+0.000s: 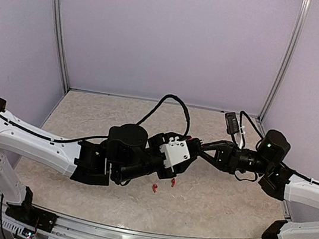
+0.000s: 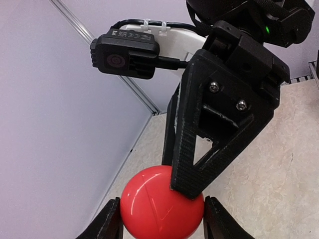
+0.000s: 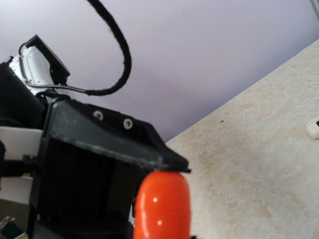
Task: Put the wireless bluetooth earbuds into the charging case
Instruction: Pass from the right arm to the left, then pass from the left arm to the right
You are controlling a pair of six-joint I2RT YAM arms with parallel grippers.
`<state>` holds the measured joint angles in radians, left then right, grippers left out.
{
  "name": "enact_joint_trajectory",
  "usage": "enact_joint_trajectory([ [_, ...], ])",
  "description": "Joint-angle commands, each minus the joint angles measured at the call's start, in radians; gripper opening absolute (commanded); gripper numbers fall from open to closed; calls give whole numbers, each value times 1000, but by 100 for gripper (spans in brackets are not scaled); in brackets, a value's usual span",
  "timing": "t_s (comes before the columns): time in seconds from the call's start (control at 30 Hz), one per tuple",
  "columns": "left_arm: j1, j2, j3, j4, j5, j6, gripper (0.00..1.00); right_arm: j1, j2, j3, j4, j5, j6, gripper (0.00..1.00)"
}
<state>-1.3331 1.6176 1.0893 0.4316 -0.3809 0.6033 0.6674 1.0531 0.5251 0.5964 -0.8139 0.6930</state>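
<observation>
Red and closest to the left wrist lens, the case point(image 2: 154, 211) sits between the fingers of the left gripper point(image 2: 162, 226). Those jaws stand part-way apart on either side of it, at or very near its flanks, and we cannot tell whether they bear on it. We find the right gripper point(image 2: 183, 181) clamped on the case's far end, apparently holding it clear of the table point(image 1: 225, 201). Whether the lid is up we cannot tell. We note two red earbuds point(image 1: 154, 188) lying loose on the table just in front of the meeting grippers, near each other and apart from the case. In our judgement neither is seated, so the insertion is wholly outstanding. Left to do: open the case if shut, pick up each earbud, seat both.
</observation>
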Motion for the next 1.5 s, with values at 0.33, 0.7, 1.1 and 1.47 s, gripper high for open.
enact_joint_trajectory([
  [0.33, 28, -125, -47, -194, 254, 116, 38, 21, 8, 22, -156, -134, -95, 40],
  [0.7, 22, -126, -41, -239, 262, 170, 37, 65, 54, 66, -174, -132, -111, 43],
  [1.1, 20, -102, -20, -245, 249, 174, 37, 95, 74, 86, -274, -81, -163, 32],
  [1.47, 20, -91, -14, -231, 223, 175, 37, 106, 97, 71, -222, -78, -136, 33],
])
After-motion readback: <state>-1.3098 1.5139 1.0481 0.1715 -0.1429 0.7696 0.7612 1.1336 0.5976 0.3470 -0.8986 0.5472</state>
